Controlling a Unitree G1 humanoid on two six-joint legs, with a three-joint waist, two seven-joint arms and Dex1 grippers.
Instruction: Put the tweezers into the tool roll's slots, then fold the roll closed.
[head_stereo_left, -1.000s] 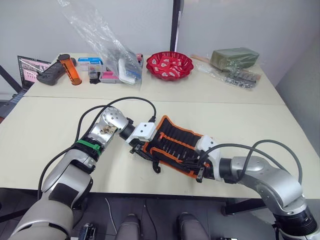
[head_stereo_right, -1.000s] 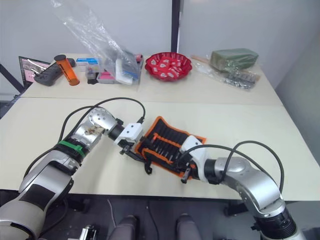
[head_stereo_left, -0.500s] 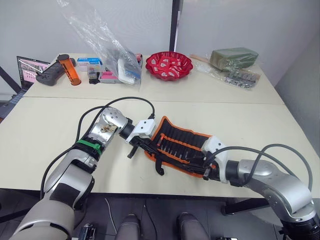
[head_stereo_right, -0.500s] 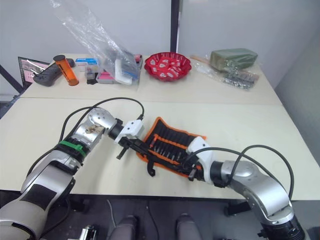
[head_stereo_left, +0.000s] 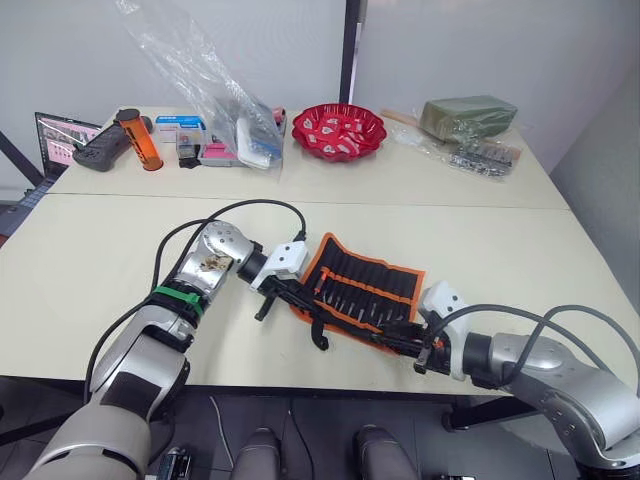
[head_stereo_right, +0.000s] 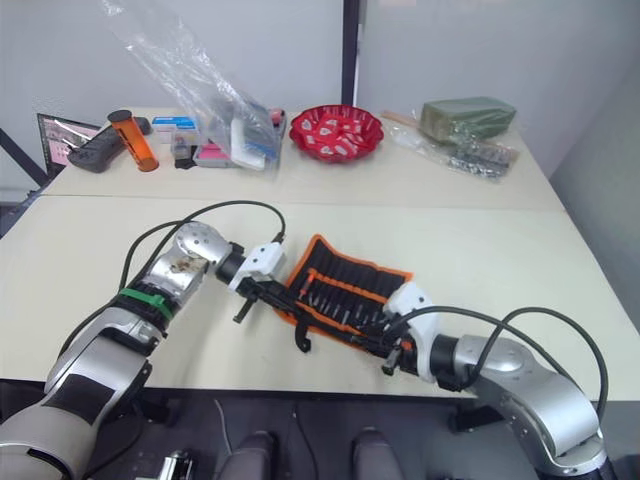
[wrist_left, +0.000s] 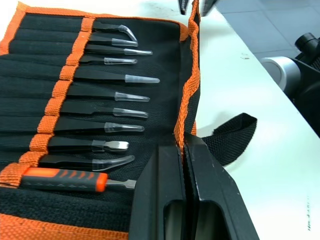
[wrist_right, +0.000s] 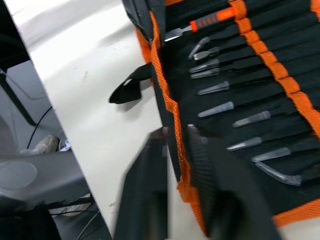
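Flattened since before, tool roll (head_stereo_left: 362, 292) has the left claw clamped on its near orange edge.

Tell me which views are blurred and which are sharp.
Right wrist view: motion-smeared, its own fingers streaked, the roll soft. Left wrist view: crisp, the tweezers and orange trim clear. Both eye views: sharp across the table.

two cream tables (head_stereo_left: 90, 260) pushed together, pale grey wall (head_stereo_left: 500, 40) behind, black post (head_stereo_left: 350, 50).
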